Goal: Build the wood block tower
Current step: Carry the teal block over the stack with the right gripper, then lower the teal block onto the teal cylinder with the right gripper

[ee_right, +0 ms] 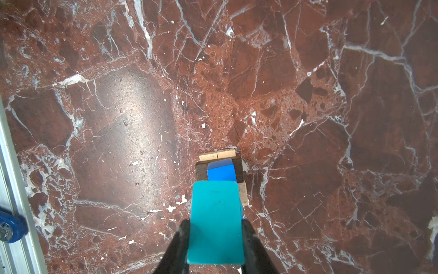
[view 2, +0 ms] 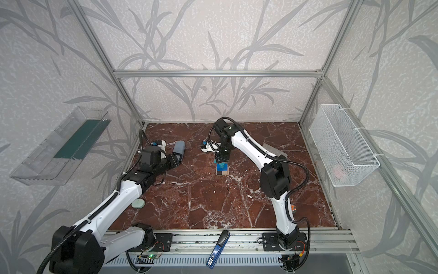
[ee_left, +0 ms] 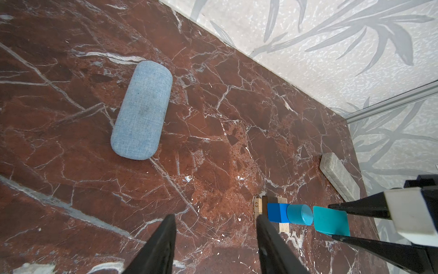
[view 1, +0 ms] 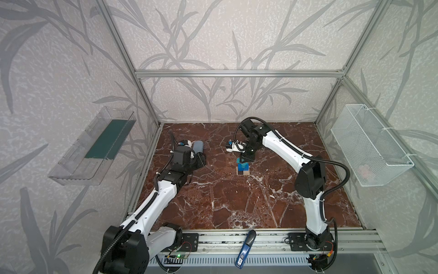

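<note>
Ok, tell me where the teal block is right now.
The teal block is gripped by the right gripper, directly over the blue cylinder that tops the tower, near mid-table in both top views.

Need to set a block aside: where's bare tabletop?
Bare marble: the wide stretch between the tower and the front rail, and the strip between tower and grey-blue case. Crowded over the tower, where the right gripper grips the teal block.

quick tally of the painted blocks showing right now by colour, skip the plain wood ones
dark blue cube: 1
light blue cylinder: 1
teal block, gripped in the right end effector: 1
total: 3 in view
</note>
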`<state>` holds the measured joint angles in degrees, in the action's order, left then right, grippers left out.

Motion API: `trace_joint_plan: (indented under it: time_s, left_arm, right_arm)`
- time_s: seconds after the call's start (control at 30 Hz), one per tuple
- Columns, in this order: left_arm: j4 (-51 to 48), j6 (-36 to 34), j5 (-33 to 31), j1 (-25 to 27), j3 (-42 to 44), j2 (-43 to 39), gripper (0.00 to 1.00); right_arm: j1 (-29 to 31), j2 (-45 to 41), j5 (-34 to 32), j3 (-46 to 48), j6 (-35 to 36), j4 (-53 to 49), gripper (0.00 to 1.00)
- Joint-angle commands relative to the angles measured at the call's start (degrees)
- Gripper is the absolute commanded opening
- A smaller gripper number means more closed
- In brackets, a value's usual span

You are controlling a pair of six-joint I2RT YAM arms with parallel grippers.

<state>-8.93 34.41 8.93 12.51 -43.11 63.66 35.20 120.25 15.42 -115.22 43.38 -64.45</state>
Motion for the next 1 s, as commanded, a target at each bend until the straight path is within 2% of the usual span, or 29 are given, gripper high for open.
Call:
trace_joint_plan:
  time_s: [0.0, 0.97]
  left_arm:
    - [1.0, -1.1, 0.8, -0.3, -2.1, 0.0, 0.53]
    - [1.2, -1.3, 0.9, -0.3, -2.1, 0.7, 0.53]
  right_arm:
    - [-0.5, -2.5, -0.1, 0.3, 2.2, -0.6, 0.00]
    - [-1.3, 2.2, -0.2, -0.6, 1.8, -1.6, 0.00]
